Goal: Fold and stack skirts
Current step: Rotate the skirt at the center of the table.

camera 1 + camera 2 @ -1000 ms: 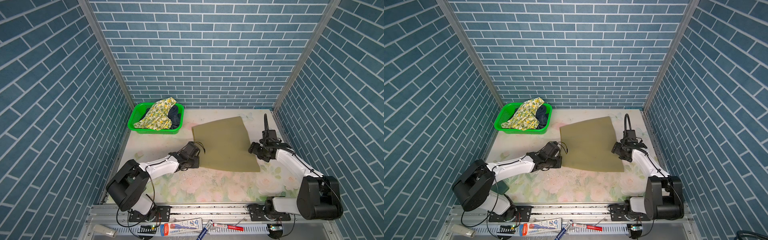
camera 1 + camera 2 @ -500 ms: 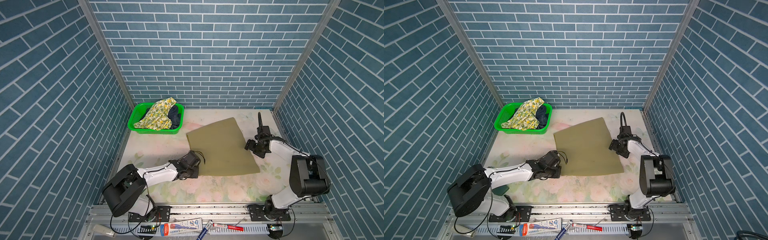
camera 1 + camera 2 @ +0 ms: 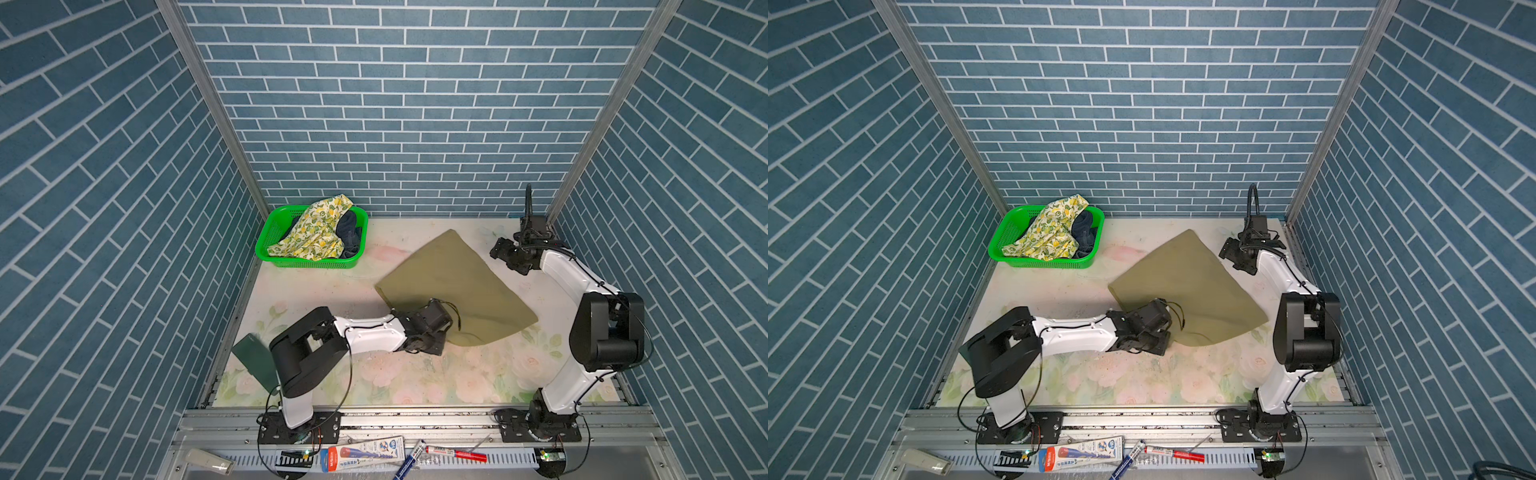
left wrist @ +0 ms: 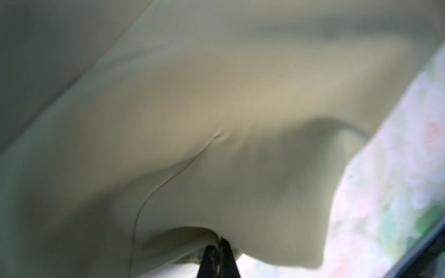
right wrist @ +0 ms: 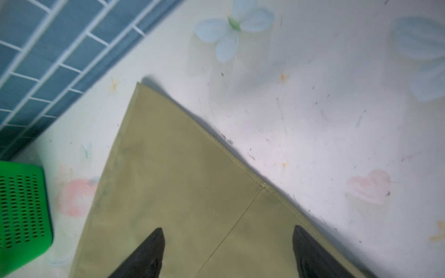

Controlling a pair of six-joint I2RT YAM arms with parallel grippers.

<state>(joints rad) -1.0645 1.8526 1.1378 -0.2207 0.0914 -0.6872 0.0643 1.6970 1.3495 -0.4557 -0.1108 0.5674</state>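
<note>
Pinching tight, the left hand point(image 4: 220, 244) has its 2 black fingers clenched on the near edge of the plain olive-khaki cloth skirt point(image 3: 453, 282). The left wrist view shows fabric rising off that pinch in a soft ridge, and that grip looks meant for dragging or turning the piece square before a fold. Across the cloth, the right hand point(image 5: 227, 238) is released, fingers spread wide above the skirt's stitched hem near its far corner, gripping nothing; whether the tips touch the cloth I cannot tell. My read is that it is lining up a second pinch so both hands can carry an edge over. The skirt lies mostly flat, skewed like a diamond, mid-way across the floral-print table point(image 3: 415, 374). Out at the far left corner, the green plastic mesh basket point(image 3: 266, 249) holds the other 2. The cream lemon-and-leaf print skirt point(image 3: 316, 232) is draped on top, with the dark navy denim skirt point(image 3: 351, 235) bunched beside it. Nothing is folded or stacked yet.
</note>
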